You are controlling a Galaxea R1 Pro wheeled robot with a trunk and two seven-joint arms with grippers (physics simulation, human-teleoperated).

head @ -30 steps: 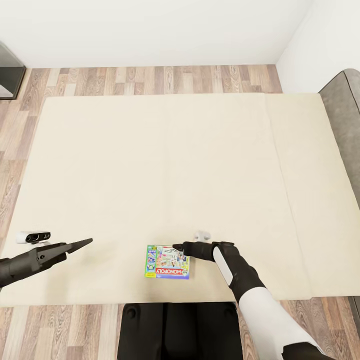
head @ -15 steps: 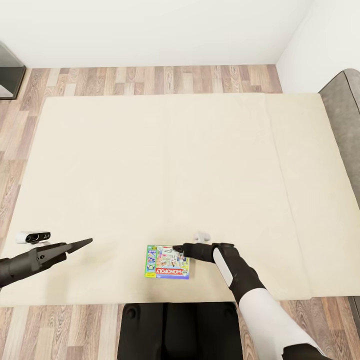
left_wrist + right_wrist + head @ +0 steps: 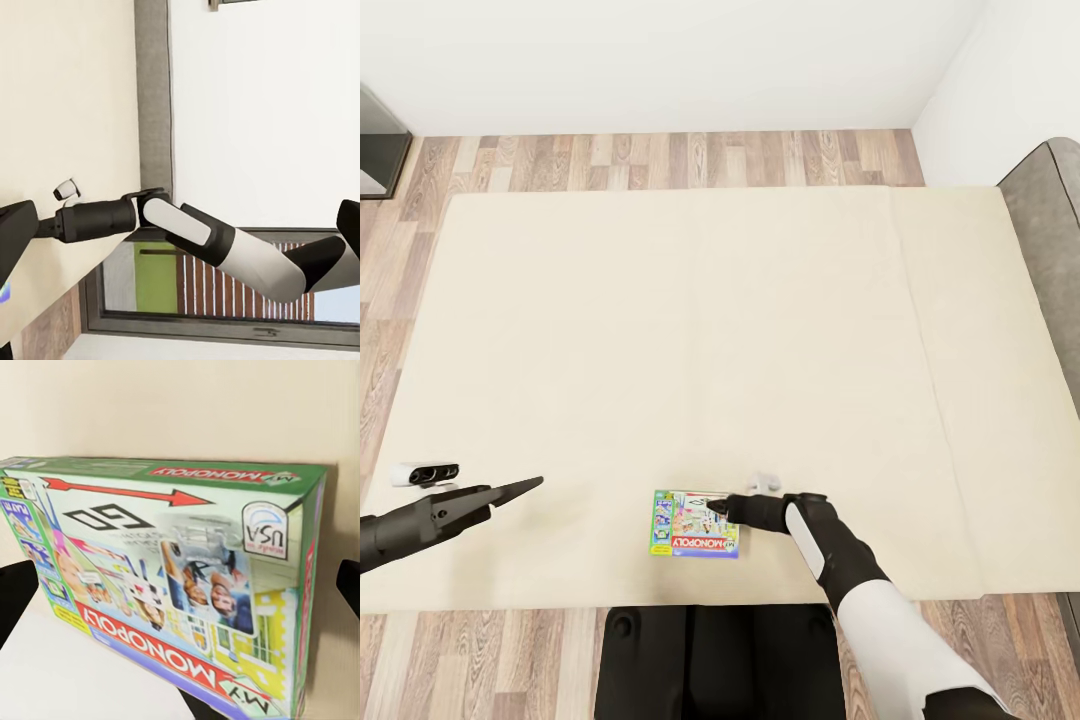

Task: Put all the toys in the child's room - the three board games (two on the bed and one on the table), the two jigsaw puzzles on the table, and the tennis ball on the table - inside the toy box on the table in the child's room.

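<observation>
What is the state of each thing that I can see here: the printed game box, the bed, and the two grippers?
Green-and-white printed Monopoly board game box: closed, lying flat on the mattress near its front edge, not lifted.
Bed with plain beige mattress: bare top, carrying one game box.
Right gripper: open, low over the box's right part, fingers on either side in the right wrist view.
Left gripper: holds nothing, hovers over the mattress left of the box; open or shut cannot be told.
</observation>
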